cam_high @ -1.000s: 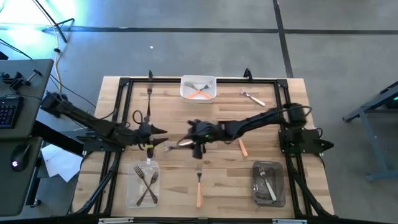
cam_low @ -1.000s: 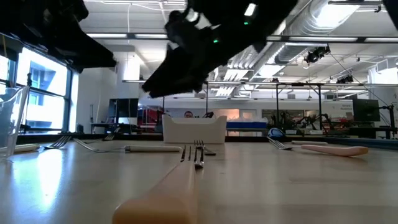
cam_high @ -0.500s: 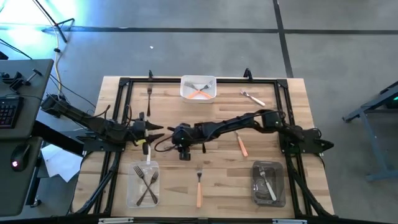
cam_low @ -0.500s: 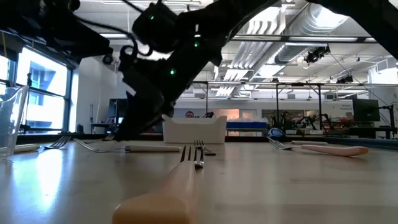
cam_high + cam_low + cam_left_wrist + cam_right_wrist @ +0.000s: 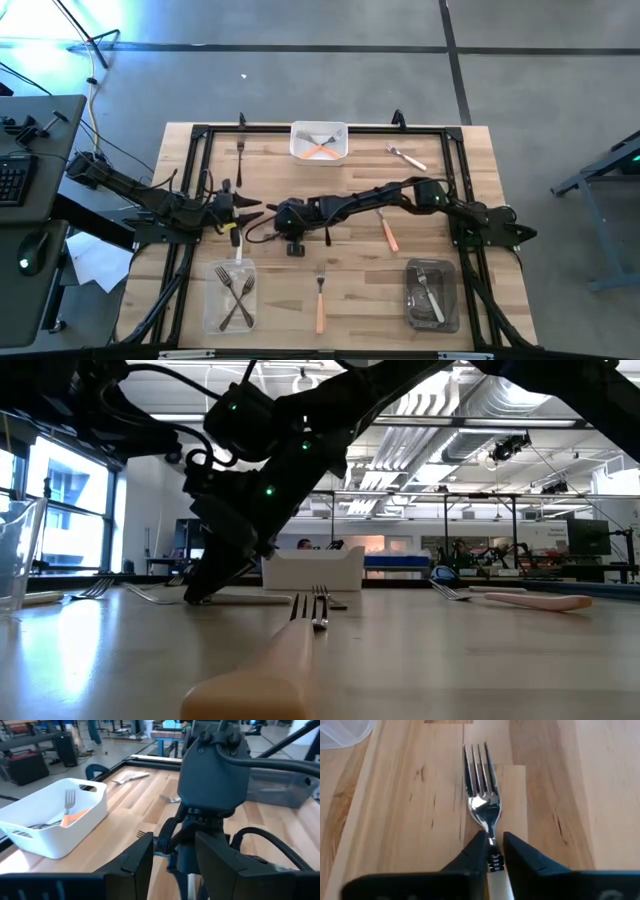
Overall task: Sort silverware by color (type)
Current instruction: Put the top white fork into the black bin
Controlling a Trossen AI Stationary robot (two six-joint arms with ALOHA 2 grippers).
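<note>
right tool (image 5: 491,851) pinching a white-handled fork (image 5: 482,807) at mid-counter

the right tool's two fingers press on the fork's neck just above its cream handle, the tines lying flat on the wooden counter (image 5: 360,270). the left tool (image 5: 172,862) hovers just beside it with its fingers spread. other forks: orange-handled ones in the white tray (image 5: 319,152) and loose on the counter (image 5: 320,298), metal ones in the clear tray (image 5: 230,295) and a white-handled one in the grey tray (image 5: 432,296).
</note>
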